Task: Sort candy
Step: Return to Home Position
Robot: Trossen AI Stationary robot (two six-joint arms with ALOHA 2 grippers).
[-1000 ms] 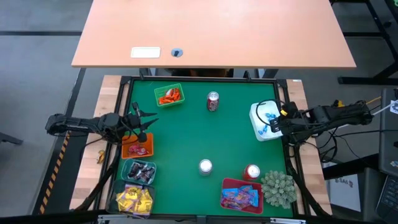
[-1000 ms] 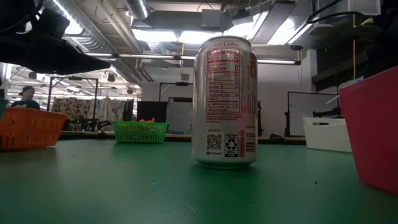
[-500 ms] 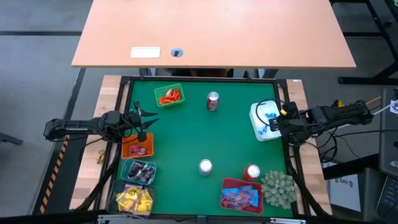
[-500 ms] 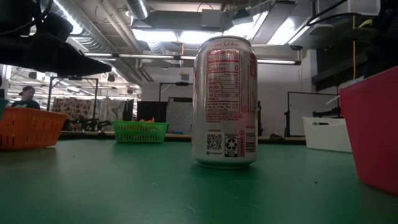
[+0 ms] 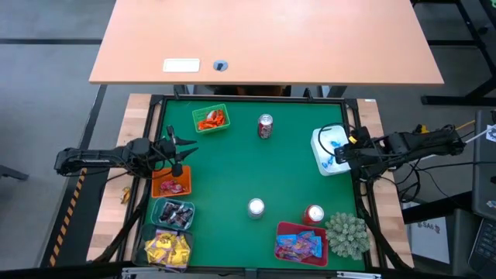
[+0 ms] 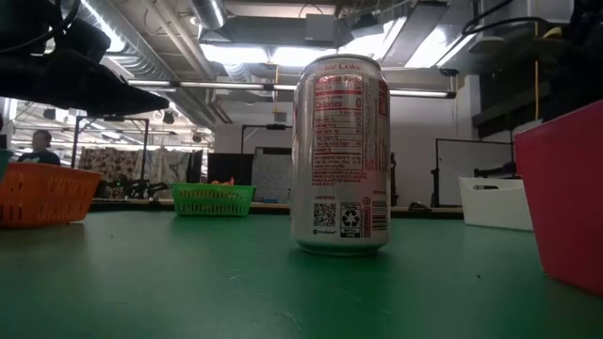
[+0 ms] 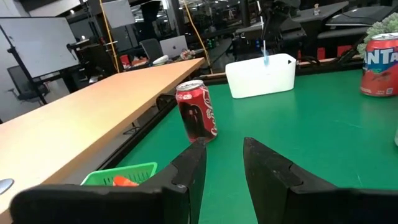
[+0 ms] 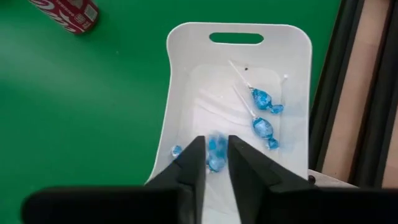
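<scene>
From above, the right gripper (image 5: pixel 342 155) hangs over the white bin (image 5: pixel 324 138). The left gripper (image 5: pixel 180 152) waits at the left edge of the green mat (image 5: pixel 256 167), well apart from that bin.

At table height, a silver-and-red can (image 6: pixel 342 155) stands nearer the camera than the white bin.

The left wrist view shows that gripper's fingers (image 7: pixel 186 171) spread, nothing between them, aimed towards the white bin. A pale blue streak hangs just above the bin.

From the right wrist, blue lollipops (image 8: pixel 261 115) lie inside the white bin. A blurred blue sweet (image 8: pixel 216 151) shows at the gripper's tip. I cannot tell whether it is pinched or lying below. If pinched, pulling back would likely carry it out of the bin onto the mat.
</scene>
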